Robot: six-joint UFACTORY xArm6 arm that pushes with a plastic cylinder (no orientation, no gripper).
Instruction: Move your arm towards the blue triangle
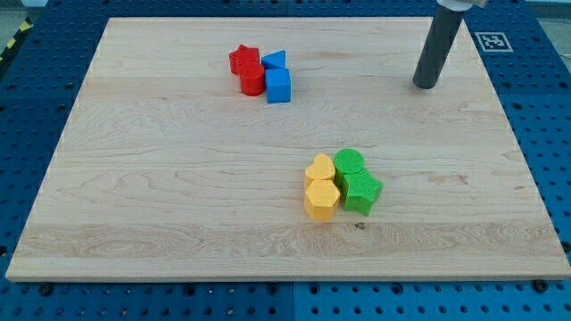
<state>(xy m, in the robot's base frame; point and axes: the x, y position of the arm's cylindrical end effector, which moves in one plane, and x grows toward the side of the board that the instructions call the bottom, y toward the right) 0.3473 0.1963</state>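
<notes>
The single camera view looks down on a pale wooden tabletop (178,196) set on a blue pegboard.

My tip (426,86) stands at the far right of the tabletop. The tool is a plain dark rod: it has no jaws to spread or press together, and it touches no block.

The blue triangle (276,60) lies far to the tip's left, in the far-left cluster and well apart from the tip. It sits at the far side of that cluster, touching the blue cube (279,86) just nearer than it, with the red star-like block (244,60) to its left and a second red block (252,79) between them on the near side. The four are packed tight, so a push on one would likely shift its neighbours.

A second cluster sits nearer and toward the right: two yellow blocks (320,188) touching two green blocks (357,180). It lies nearer than the straight line from tip to triangle, so it should not be in the way.

As I judge it, the approach is barely begun. The tip needs a long leftward slide across bare wood, slowing before contact so the triangle is reached without scattering the group.
</notes>
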